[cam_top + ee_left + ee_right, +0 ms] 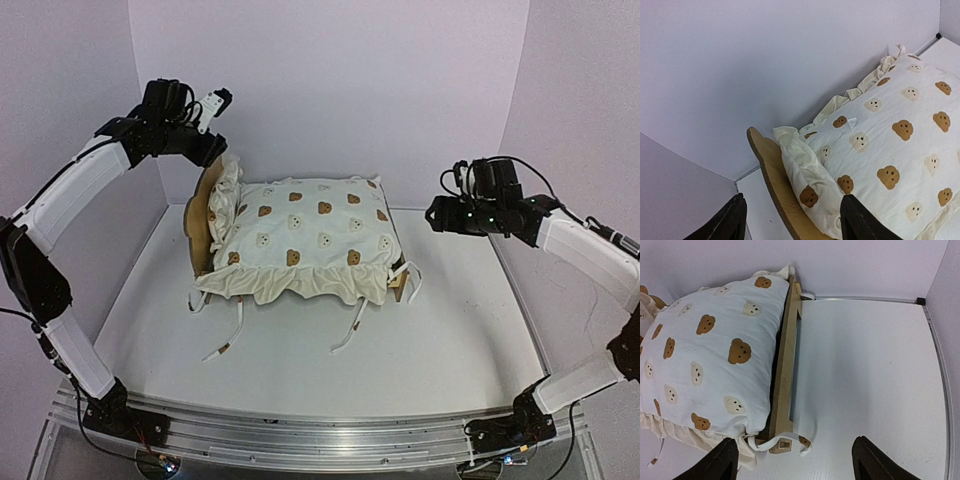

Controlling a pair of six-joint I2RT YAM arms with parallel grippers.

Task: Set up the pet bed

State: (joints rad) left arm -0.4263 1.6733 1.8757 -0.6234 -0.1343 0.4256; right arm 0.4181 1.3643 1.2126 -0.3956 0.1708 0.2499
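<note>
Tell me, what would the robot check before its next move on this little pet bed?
1. Left jaws open and empty: ok.
2. Right jaws open and empty: ok.
3. Mattress cushion lying on the bed frame: ok.
4. Small pillow at the headboard: ok.
5. Front ties fastened: not ok, trailing loose on the table.
6. Far-side ties fastened: cannot tell, hidden.

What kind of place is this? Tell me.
Probably a robot test booth: plain lilac walls enclose a white table, left arm and right arm bolted to a metal rail, only a pet bed staged.
</note>
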